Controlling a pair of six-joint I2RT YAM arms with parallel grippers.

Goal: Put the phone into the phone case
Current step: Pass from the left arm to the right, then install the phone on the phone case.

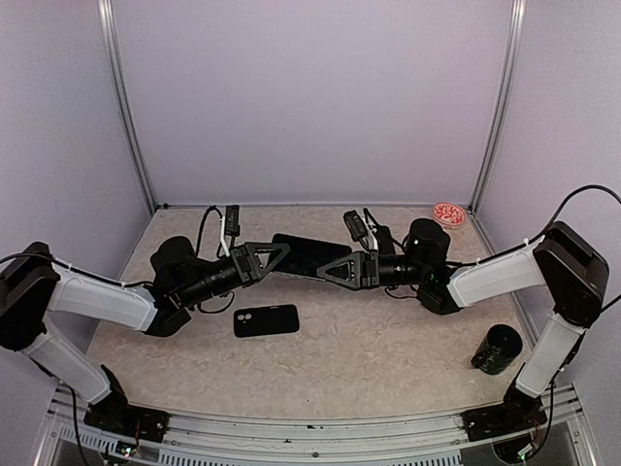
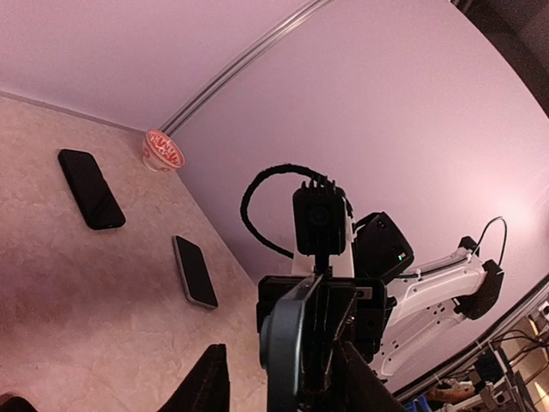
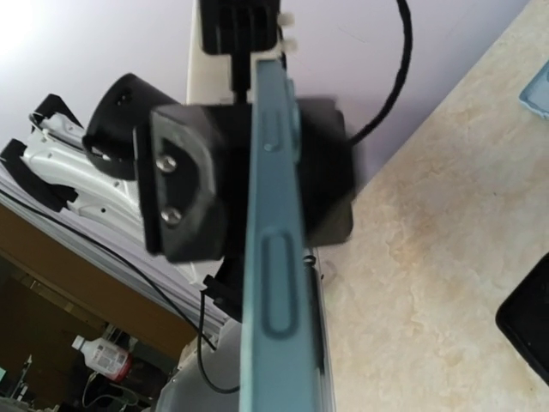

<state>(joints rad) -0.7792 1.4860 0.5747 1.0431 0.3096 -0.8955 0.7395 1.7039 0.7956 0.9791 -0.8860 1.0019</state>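
Note:
Both arms meet over the middle of the table at a phone, a dark slab held off the surface. My right gripper is shut on its right end. In the right wrist view the phone's blue-grey edge with a long side button fills the centre and hides my fingers. My left gripper is at its left end. In the left wrist view the phone edge stands between my spread fingers, nearer the right one, so this gripper is open. A black phone case lies flat on the table below.
A red patterned bowl sits at the back right corner, also in the left wrist view. A black cup stands near the right arm's base. Two more dark slabs lie on the table. A pale blue item shows at the right wrist view's edge.

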